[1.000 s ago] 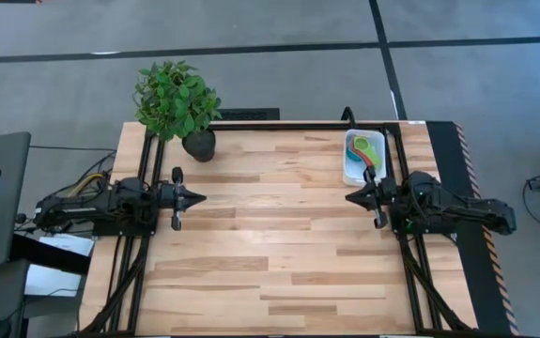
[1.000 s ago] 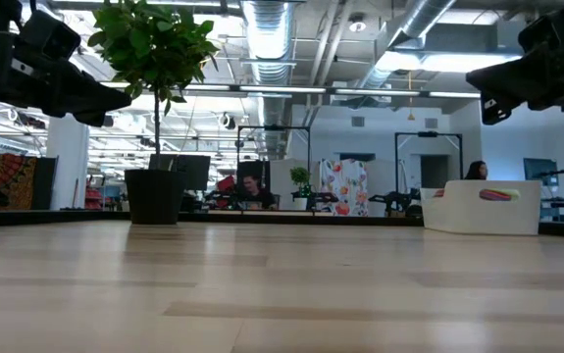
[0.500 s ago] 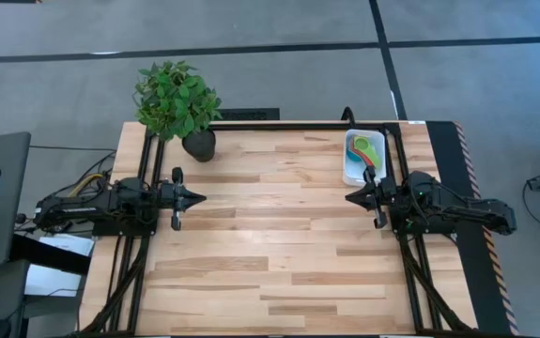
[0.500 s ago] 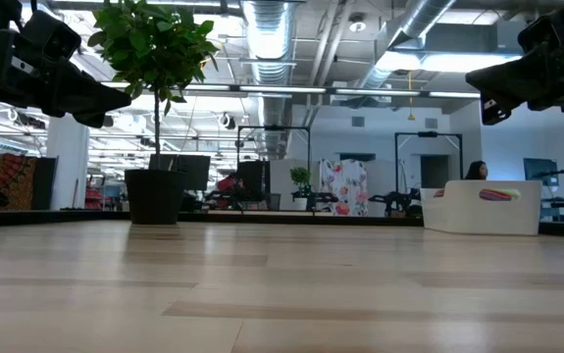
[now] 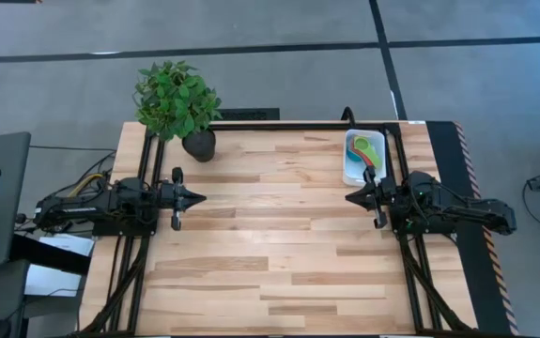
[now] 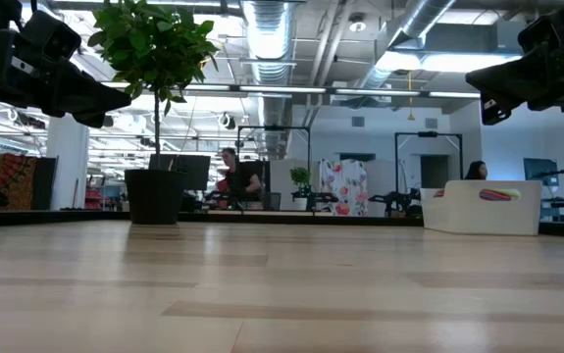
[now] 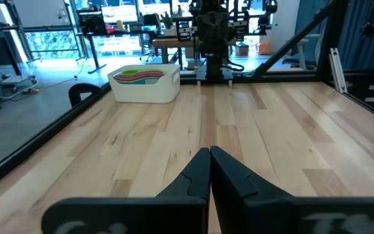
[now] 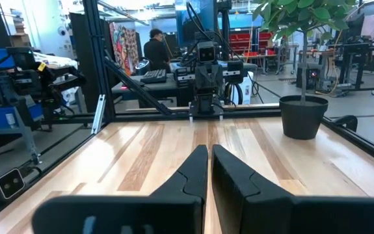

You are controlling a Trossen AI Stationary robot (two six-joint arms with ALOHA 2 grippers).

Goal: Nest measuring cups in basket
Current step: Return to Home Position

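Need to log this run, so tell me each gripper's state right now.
Left gripper: closed, holding nothing.
Right gripper: slightly open, holding nothing.

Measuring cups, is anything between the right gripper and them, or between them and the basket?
Nothing visible. The measuring cups already lie inside the basket, and the right gripper, slightly open, hangs close beside it. The plant pot and the left gripper are across the table.
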